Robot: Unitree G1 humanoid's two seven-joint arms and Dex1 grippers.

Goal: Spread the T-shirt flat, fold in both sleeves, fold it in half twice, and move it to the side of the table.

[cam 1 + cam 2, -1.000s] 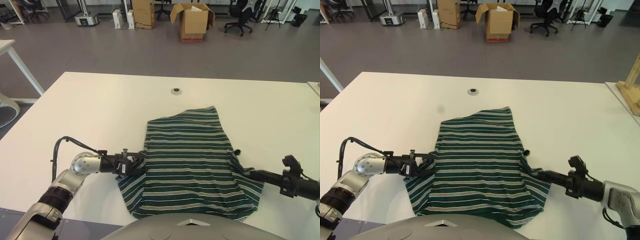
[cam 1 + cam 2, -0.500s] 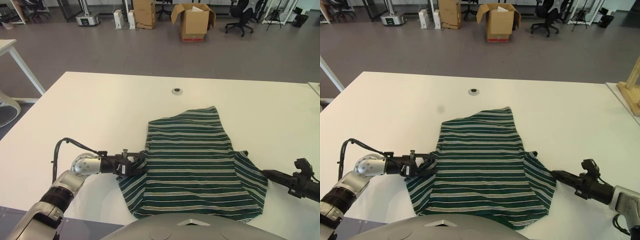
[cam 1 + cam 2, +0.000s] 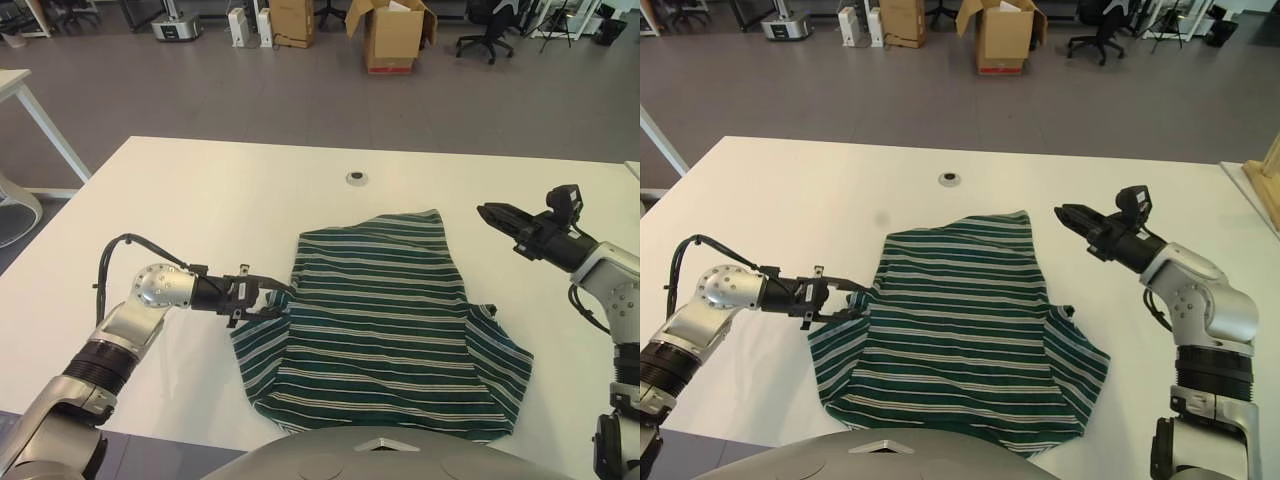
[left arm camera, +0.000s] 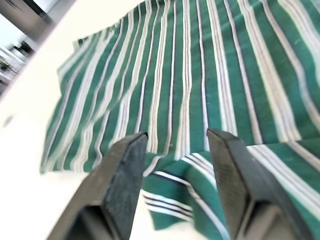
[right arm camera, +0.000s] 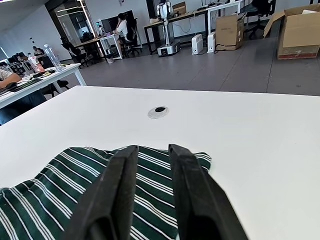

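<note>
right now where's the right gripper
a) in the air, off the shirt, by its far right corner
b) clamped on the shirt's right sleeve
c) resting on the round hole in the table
a: the right gripper hangs above the table, just beyond the T-shirt, touching no cloth.

We see two arms alike in make. The left arm [image 3: 130, 320] is brushed silver with a round elbow joint, a ribbed black collar below it and a black cable looping out beside the joint. The forearm past it is slim and black. The right arm [image 3: 1195, 290] has the same silver shells, rounded and bulky, with a black cable at its side and a small black box on the wrist. Both the left claw [image 3: 262, 297] and the right claw [image 3: 490, 212] are matt black, each with two flat, tapering fingers [image 4: 122, 185].
</note>
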